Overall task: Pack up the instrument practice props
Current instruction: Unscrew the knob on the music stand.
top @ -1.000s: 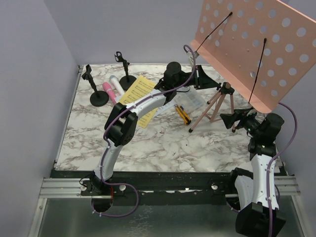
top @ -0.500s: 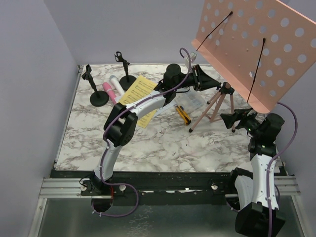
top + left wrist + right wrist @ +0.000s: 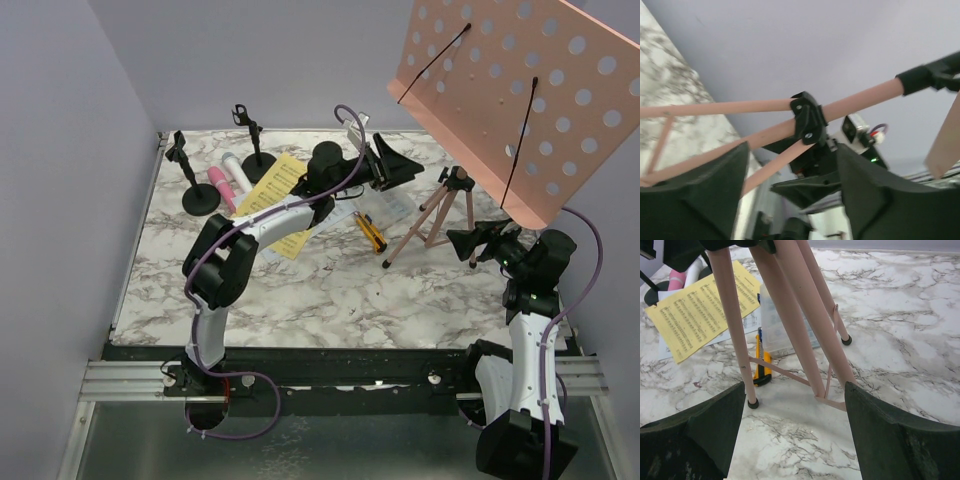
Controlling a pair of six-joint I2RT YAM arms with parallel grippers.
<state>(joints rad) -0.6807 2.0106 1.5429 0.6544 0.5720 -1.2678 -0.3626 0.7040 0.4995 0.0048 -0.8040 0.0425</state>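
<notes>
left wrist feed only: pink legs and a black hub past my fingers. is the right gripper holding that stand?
Observer: No. The right gripper is open, with a finger on either side of the music rack legs, not clamped on them.
Operator: feet down?
Observer: Two feet show in the right wrist view, both on the table.
Operator: clutter by the legs?
Observer: A utility knife lies by the near foot, beside the clear box.
</notes>
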